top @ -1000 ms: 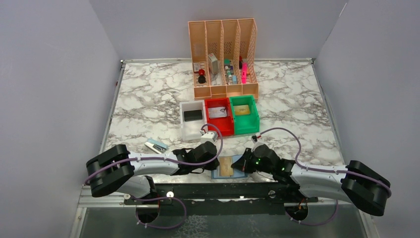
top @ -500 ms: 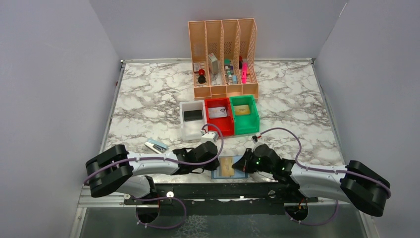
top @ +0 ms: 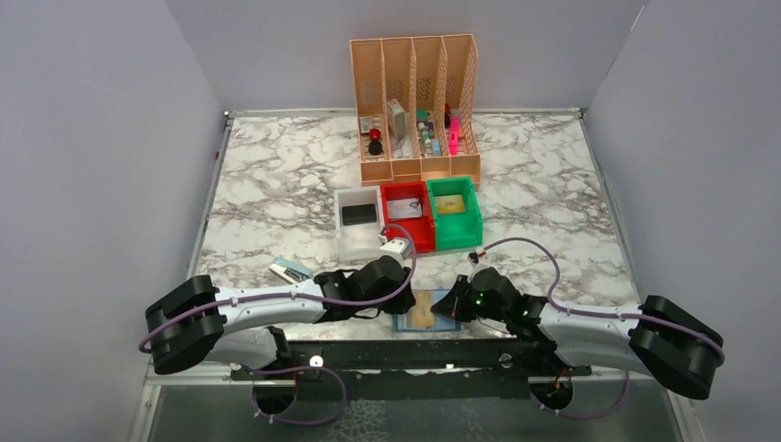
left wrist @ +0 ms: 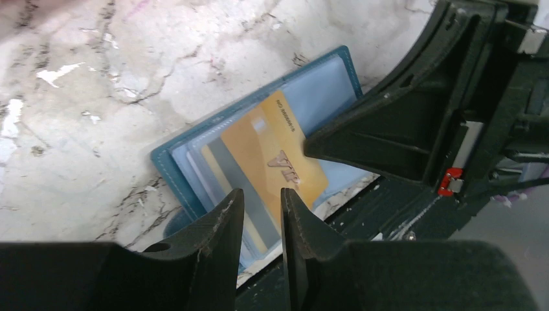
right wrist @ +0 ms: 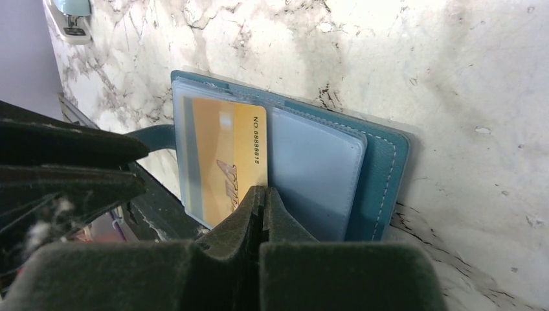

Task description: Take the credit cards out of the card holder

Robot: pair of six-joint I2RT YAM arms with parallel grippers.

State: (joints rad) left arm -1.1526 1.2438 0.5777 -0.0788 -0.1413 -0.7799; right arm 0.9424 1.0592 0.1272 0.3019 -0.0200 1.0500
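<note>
At the near edge of the marble table (top: 276, 184), between the two arms, the card holder (right wrist: 382, 168) lies open and flat. The gold card (left wrist: 278, 152) sits in the clear pocket on the half nearer the left arm. Left gripper (left wrist: 260, 194): jaws parted by a narrow gap with nothing between them, tips low over the card's end; contact with the card can't be told. Right gripper (right wrist: 260, 194): jaws fully closed and empty, tip down on the holder at the card's inner edge by the fold.
</note>
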